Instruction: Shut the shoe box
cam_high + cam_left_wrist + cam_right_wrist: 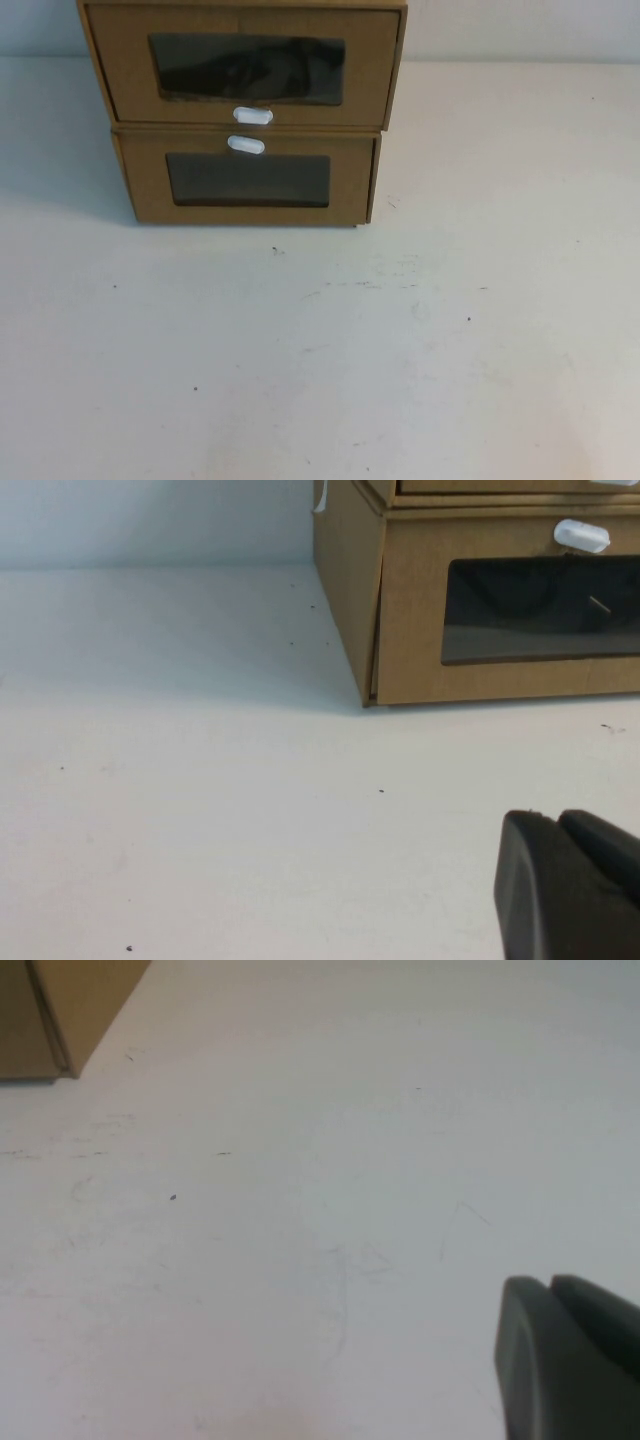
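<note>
My shoe box (245,65) sits at 12 o'clock, stacked on the similar lower box (248,180) at the table's (320,350) far edge; my left gripper (570,885) and right gripper (570,1355) hang back near the table, finger state I cannot tell, leaving the approach unobstructed.

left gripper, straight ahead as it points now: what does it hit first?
Likely the lower cardboard box, under the shoe box. Bare table lies before the left gripper; depth unclear. Right gripper faces bare table.
</note>
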`<action>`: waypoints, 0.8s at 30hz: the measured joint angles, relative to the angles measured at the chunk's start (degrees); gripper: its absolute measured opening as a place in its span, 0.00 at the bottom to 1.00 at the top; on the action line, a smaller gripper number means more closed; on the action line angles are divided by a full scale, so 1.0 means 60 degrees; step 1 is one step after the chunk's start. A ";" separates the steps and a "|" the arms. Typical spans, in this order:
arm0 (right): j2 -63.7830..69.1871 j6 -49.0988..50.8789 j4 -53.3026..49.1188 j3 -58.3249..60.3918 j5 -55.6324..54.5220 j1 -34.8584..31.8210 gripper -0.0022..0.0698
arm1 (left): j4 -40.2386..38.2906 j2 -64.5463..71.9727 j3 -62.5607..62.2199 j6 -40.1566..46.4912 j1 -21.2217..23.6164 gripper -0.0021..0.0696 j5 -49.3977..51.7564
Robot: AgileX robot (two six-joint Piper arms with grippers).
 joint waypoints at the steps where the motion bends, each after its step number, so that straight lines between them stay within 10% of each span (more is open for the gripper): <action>1: 0.0000 0.0000 0.0000 0.0000 0.0000 0.0000 0.01 | 0.0000 0.0000 0.0000 0.0000 0.0000 0.02 0.0000; 6: 0.0000 0.0000 0.0000 0.0000 0.0000 0.0000 0.01 | 0.1006 0.0000 0.0000 -0.0453 0.0000 0.02 -0.0201; 13: 0.0000 0.0000 0.0000 0.0000 0.0000 0.0000 0.01 | 0.5689 -0.0861 0.0000 -0.4619 0.0000 0.02 -0.0223; 24: -0.0022 0.0000 0.0000 0.0000 0.0000 0.0000 0.01 | 0.6855 -0.1267 0.0000 -0.5499 0.0000 0.02 0.1704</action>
